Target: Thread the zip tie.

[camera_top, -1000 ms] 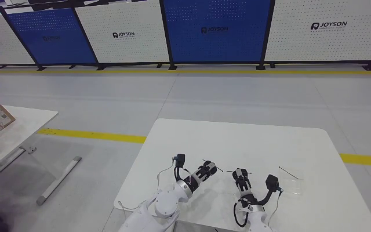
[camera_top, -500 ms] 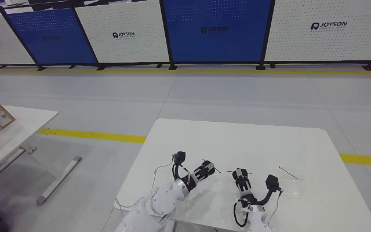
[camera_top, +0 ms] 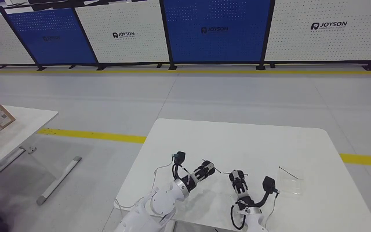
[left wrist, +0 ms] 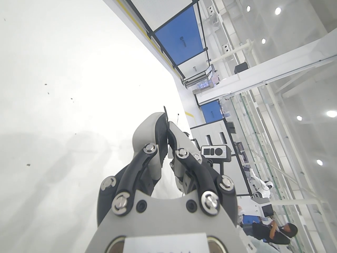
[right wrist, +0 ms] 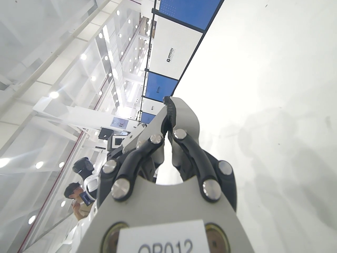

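Pinching one zip tie (left wrist: 165,110), left fingers (left wrist: 147,130)

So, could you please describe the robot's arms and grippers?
The left arm and right arm are white with black wrist parts and loose black cables. The left gripper and right gripper match: pale grey fingers, black linkages, silver bolts, a grey base and a white label.

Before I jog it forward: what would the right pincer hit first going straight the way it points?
The way looks free: the right pincer, shut on the zip tie, points across the table toward its far edge. Its height above the table is hard to judge.
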You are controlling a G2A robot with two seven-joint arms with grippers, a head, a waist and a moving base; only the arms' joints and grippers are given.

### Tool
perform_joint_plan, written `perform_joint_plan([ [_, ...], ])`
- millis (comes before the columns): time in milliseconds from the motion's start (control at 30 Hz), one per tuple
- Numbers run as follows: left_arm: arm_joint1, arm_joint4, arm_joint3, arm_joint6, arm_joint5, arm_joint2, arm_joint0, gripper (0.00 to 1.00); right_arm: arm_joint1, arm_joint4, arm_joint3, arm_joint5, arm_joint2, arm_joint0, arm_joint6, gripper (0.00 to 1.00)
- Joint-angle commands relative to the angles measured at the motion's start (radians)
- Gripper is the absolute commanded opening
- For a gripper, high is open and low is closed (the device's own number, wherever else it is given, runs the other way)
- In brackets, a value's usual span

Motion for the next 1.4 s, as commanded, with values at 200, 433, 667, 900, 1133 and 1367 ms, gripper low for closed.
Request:
perform_joint_plan([
  [200, 0.000, 0.000, 0.000, 0.000, 0.000, 0.000, 0.000, 0.00, 0.000, 0.007, 0.001, 0.004, 0.002, 0.002, 0.014, 0.00],
  [433, 0.000, 0.000, 0.000, 0.000, 0.000, 0.000, 0.000, 0.00, -0.001, 0.018, 0.004, 0.002, 0.000, 0.006, 0.033, 0.00],
  [667, 0.000, 0.000, 0.000, 0.000, 0.000, 0.000, 0.000, 0.00, -0.002, 0.021, 0.009, 0.011, -0.004, 0.012, 0.040, 0.00],
  [900, 0.000, 0.000, 0.000, 0.000, 0.000, 0.000, 0.000, 0.00, -0.005, 0.025, 0.017, 0.017, -0.010, 0.024, 0.048, 0.00],
  [1133, 0.000, 0.000, 0.000, 0.000, 0.000, 0.000, 0.000, 0.00, -0.008, 0.026, 0.027, 0.028, -0.015, 0.034, 0.050, 0.00],
  [1367, 0.000, 0.000, 0.000, 0.000, 0.000, 0.000, 0.000, 0.00, -0.011, 0.034, 0.041, 0.010, -0.025, 0.040, 0.041, 0.00],
])
